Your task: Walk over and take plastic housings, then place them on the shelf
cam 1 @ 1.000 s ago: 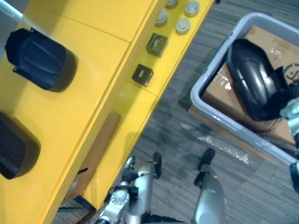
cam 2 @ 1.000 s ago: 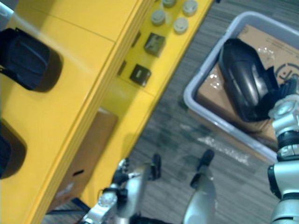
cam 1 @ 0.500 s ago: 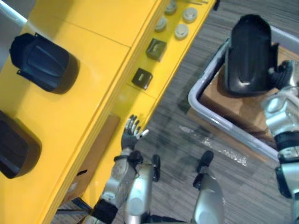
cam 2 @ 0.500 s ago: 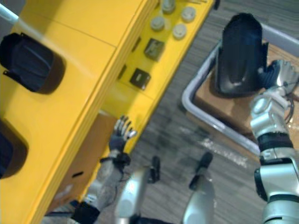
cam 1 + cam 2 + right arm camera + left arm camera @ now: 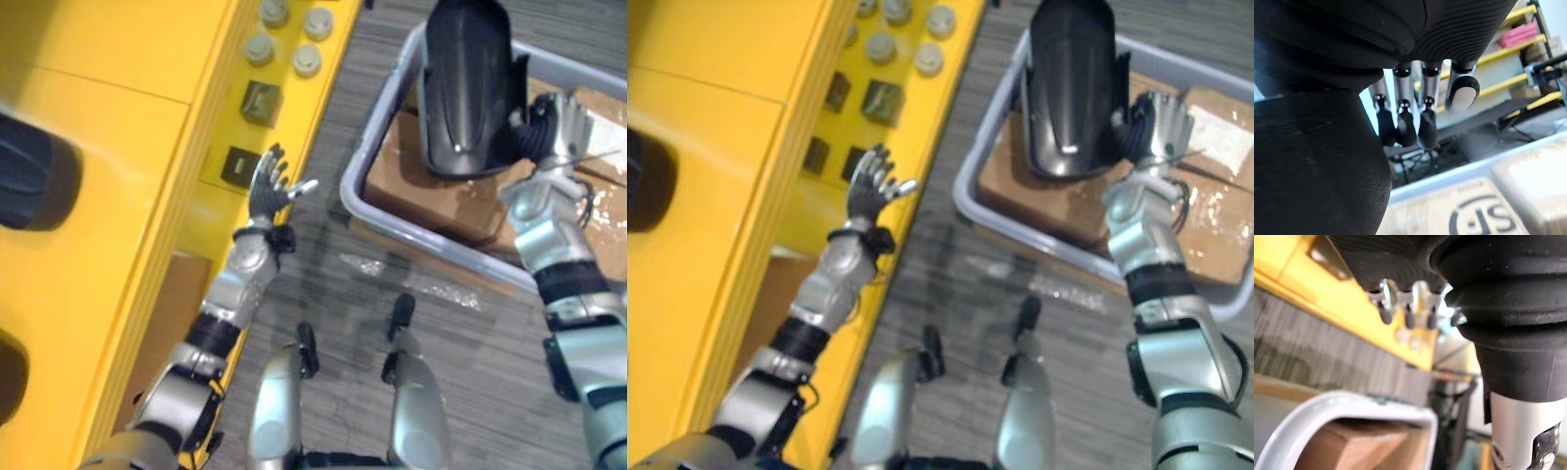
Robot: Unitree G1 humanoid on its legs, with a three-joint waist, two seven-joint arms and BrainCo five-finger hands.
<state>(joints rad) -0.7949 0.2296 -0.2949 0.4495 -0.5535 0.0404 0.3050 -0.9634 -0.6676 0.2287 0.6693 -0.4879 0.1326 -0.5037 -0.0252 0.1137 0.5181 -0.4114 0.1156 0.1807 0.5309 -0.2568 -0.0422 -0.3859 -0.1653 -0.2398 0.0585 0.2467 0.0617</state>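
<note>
Right hand [image 5: 545,127] is gripping the black plastic housing [image 5: 465,88], fingers curled round its near edge, and is holding it up on end above the grey bin [image 5: 380,119], clear of the cardboard boxes [image 5: 421,191] lying inside the bin. Left hand [image 5: 266,191] is hanging empty to the robot's left of the bin, fingers straight and fanned, thumb out, beside the edge of the yellow shelf [image 5: 118,108]. Progress, as judged: the pick of this housing is looking done; the carry across from the bin to the shelf and the set-down are remaining. Two dark rounded shapes [image 5: 34,186] are sitting on the shelf's top surface, well apart from the bin, and are probably housings already placed, though they are showing too blurred to confirm. Materials: the housing is reading as a long domed shell of moulded plastic, catching glossy highlights in the head views and showing a fine pebbled matte grain in the right wrist view. The bin is looking like smooth pale plastic with a rounded rim; the boxes are printed brown card. Round grey caps [image 5: 306,61] and dark square blocks [image 5: 260,101] are lying on the shelf's lower level, on the side facing the bin.
</note>
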